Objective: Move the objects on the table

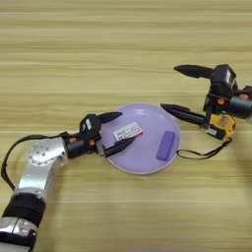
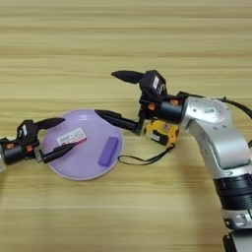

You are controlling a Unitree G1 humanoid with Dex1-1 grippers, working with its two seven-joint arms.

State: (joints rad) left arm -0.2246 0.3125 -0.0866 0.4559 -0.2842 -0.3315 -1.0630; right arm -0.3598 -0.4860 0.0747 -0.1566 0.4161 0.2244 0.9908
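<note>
Plate (image 1: 147, 162) edge sits between both spread tools (image 1: 114, 132) (image 2: 117, 96).

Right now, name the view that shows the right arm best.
Right eye view: the right arm shows from tool down past the elbow. The left eye view catches only its tool and wrist at the picture's edge.

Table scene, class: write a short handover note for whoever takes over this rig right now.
Left gripper: jaws open, at the purple plate's left rim, straddling the white red-labelled box lying on the plate.
Right gripper: jaws open, beside the tape measure, which sits on the table right of the plate.
Purple bar: on the plate.
Done: box and bar on the plate.
Left: the tape measure, probably. No red cube in view.
</note>
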